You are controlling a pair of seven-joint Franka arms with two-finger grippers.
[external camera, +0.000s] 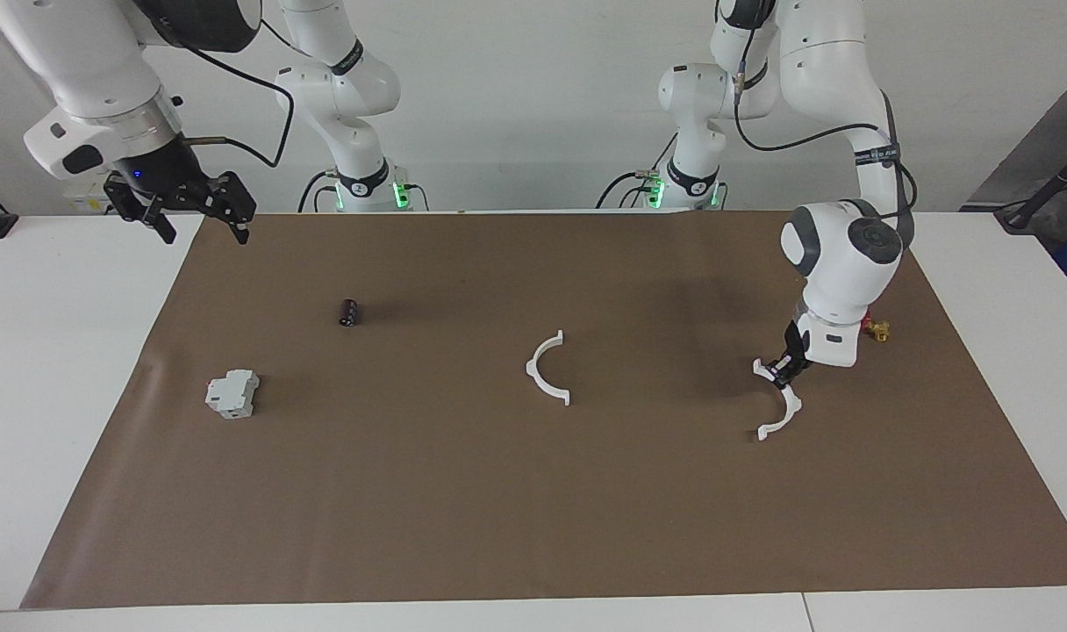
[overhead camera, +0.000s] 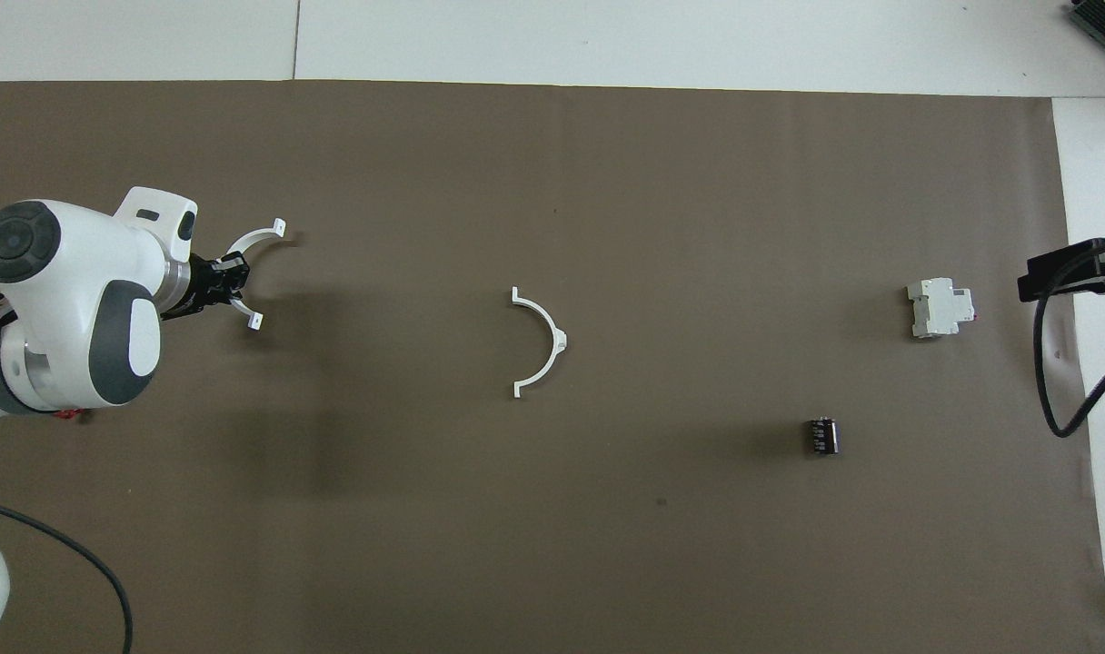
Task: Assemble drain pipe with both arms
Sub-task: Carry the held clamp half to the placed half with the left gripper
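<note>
Facing view shows the left pincer point(external camera: 781, 373) clamped shut on one white half-ring point(external camera: 777, 404), gripping it near one end of the arc while the rest of the piece hangs below the fingertips over the brown mat point(external camera: 533, 527), toward the left arm's end of the bench point(external camera: 60, 395). Whether the lower end tab touches the mat I cannot tell. From the overhead view the same half-ring point(overhead camera: 253, 272) sticks out past the left pincer point(overhead camera: 228, 283), its open side facing away from the gripper.

A second half-ring point(external camera: 548, 369) lies flat on the mat near the middle of the bench, well apart from the held piece and untouched.

Over the edge of the mat at the right arm's end, the right pincer point(external camera: 202, 224) hangs high with its fingers spread wide and nothing between them; that arm waits.

A small black cylinder point(external camera: 349, 312) lies on the mat toward the right arm's end, and a grey-white boxy block point(external camera: 232, 393) sits farther from the robots than the cylinder. A small red and brass part point(external camera: 876, 329) rests on the mat just beside the left arm's wrist.
</note>
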